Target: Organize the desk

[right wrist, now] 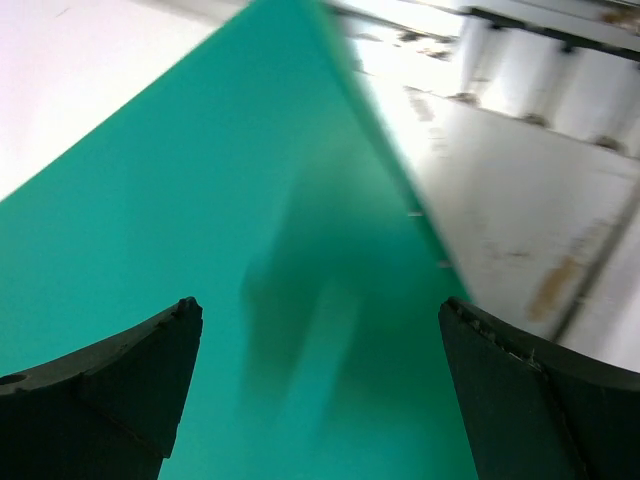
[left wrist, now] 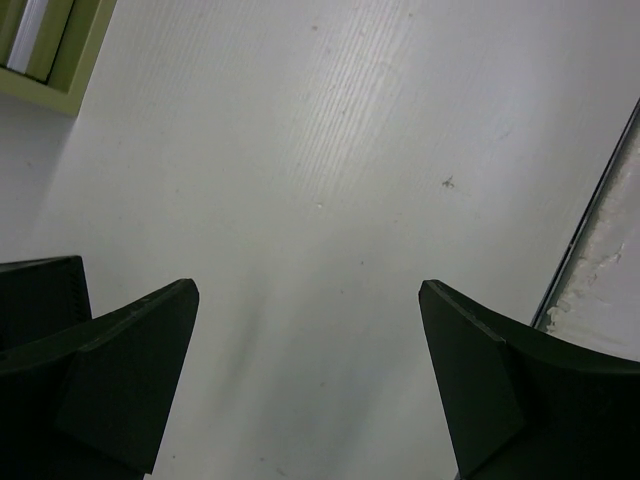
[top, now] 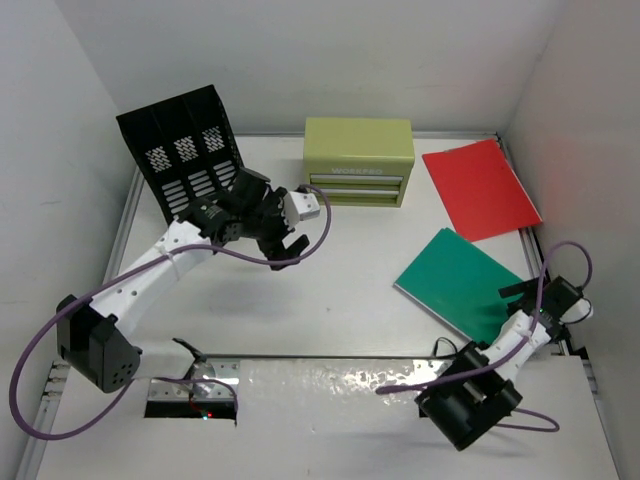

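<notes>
1. Across the whole enclosure: worktop, white, flat, stiff and fixed, with thin metal rails at its edges and white walls around it. I judge it smooth, so flat things will slide on it more easily than they lift.
2. Back left: black file rack, standing upright with its slots facing up.
3. Back centre: olive drawer chest; its drawers look closed.
4. Back right: red folder, lying flat close to the right rail.
5. Right of middle: green folder, lying flat just beside the red one. I cannot tell whether their corners touch.
6. My left tool: fingers apart and empty, hanging over bare worktop in front of the rack and the chest.
7. My right tool: fingers apart with nothing clamped, hanging above the green folder near one of its edges.
8. Handling, as I judge it: both folders are thin, light and bendy, and they lie flush on the worktop. The best hold is at an edge, perhaps after sliding it out over a rail. The rack and the chest are stiffer and heavier.
</notes>
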